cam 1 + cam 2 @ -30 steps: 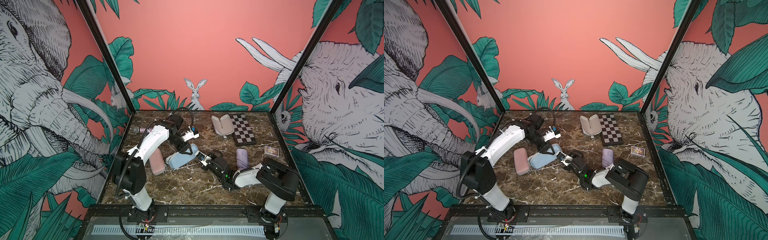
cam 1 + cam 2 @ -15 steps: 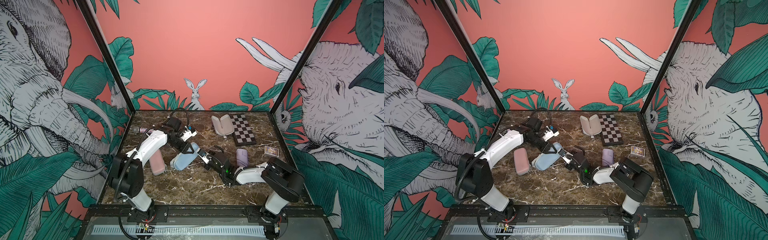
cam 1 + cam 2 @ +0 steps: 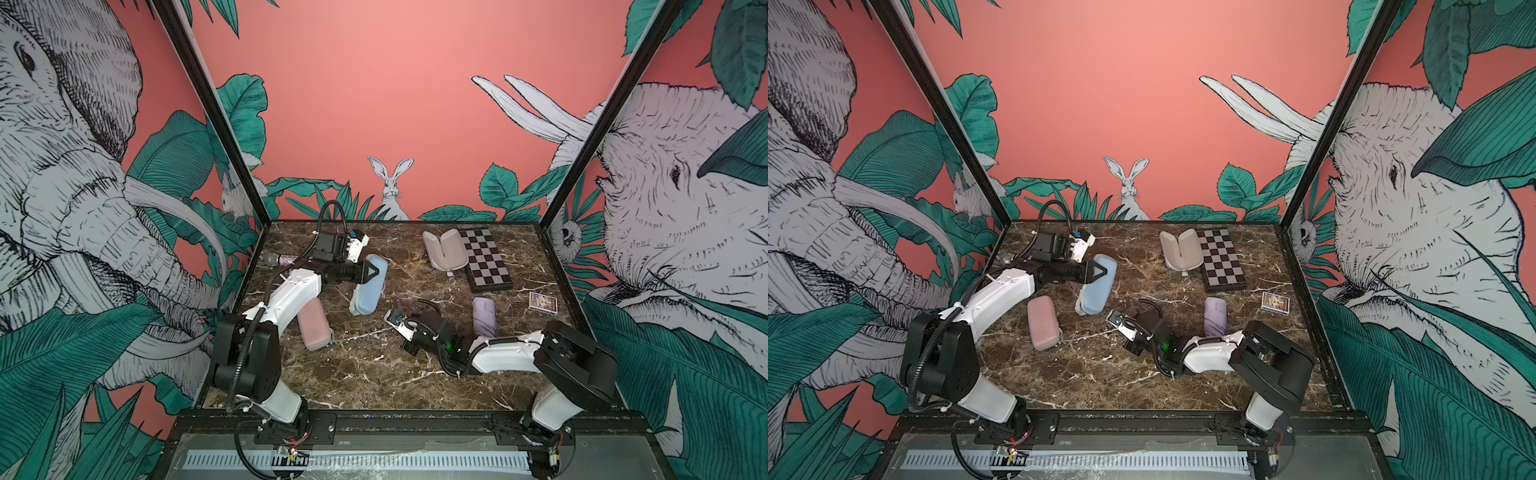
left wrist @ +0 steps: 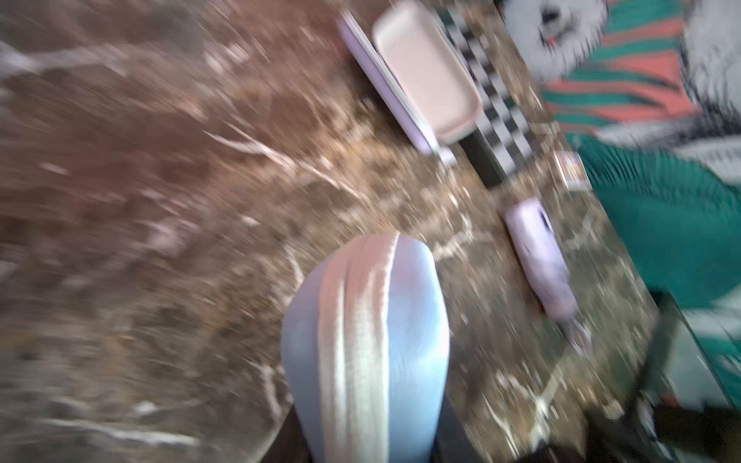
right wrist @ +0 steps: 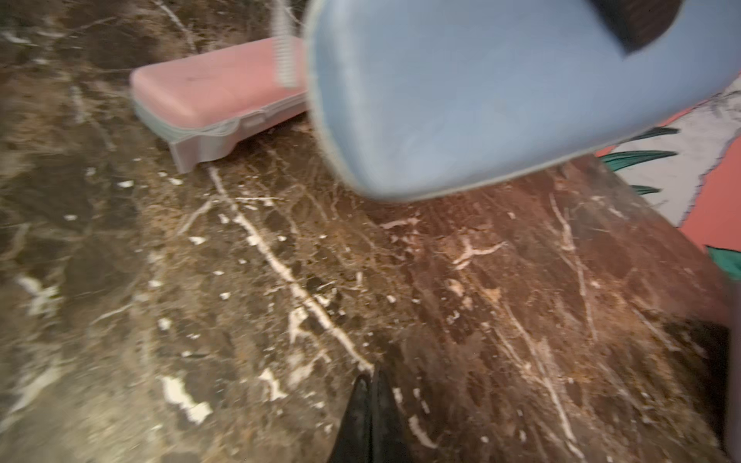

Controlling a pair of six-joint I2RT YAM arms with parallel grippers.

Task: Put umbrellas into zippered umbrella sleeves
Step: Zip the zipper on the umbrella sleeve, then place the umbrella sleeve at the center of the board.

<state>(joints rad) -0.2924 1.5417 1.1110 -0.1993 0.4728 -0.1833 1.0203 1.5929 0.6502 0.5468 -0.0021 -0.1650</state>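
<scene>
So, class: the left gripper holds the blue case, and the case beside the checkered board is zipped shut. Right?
No: the left gripper holds the blue case, but the case beside the checkered board lies open, as both top views show.

**Left arm** (image 3: 293, 291): white moulded link shells, black joint housings, large black shoulder block. A black corrugated hose (image 3: 245, 345) runs along the lower link, secured with white ties. A thinner black cable (image 3: 332, 203) loops above the wrist. The wrist carries a black module and a white bracket (image 3: 356, 249) with a blue detail.

**Left pincer** (image 3: 371, 272): black, with triangular-braced fingers.

**Right arm** (image 3: 507, 357): same white-and-black finish, with a green indicator light (image 3: 449, 345) lit near the wrist.

**Right pincer** (image 5: 371, 385): black, tapered fingers.

**Bases:** both arms stand on black base plates (image 3: 320, 424) with visible screws. Small exposed red wiring (image 3: 293, 449) sits below the left one.
</scene>
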